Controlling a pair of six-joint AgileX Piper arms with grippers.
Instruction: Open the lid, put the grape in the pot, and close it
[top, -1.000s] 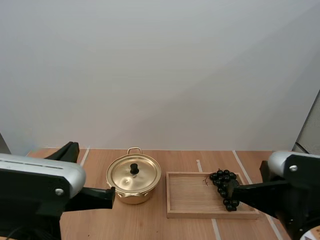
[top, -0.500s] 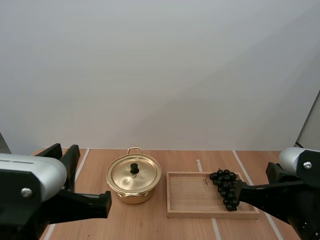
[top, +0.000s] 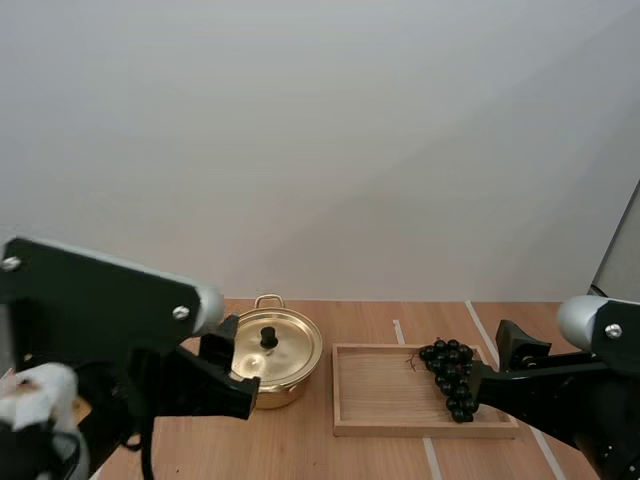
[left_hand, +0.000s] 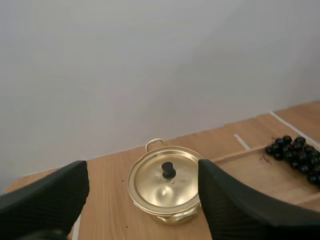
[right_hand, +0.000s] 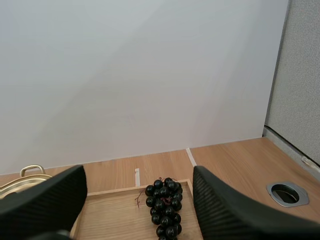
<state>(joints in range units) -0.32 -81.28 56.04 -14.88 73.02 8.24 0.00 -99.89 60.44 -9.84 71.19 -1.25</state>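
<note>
A gold pot (top: 270, 362) with its lid (top: 268, 347) on, topped by a black knob, stands on the wooden table. To its right a wooden tray (top: 385, 402) carries a bunch of dark grapes (top: 450, 378) at its right end. My left gripper (top: 230, 375) is open just left of the pot; in the left wrist view its fingers (left_hand: 50, 197) stand wide apart, framing the pot (left_hand: 165, 185). My right gripper (top: 492, 368) is open high above the table, its fingers (right_hand: 225, 210) apart. Both hold nothing.
White tape lines cross the table (top: 300, 440). A round metal grommet (right_hand: 286, 192) is set in the tabletop right of the tray (right_hand: 115, 212). A grey partition stands at the far right. Bare table lies in front of the pot and tray.
Both grippers went from shut to wide open. My left arm has swung closer to the pot. The right arm has barely moved. Pot, tray and grapes stayed put.
</note>
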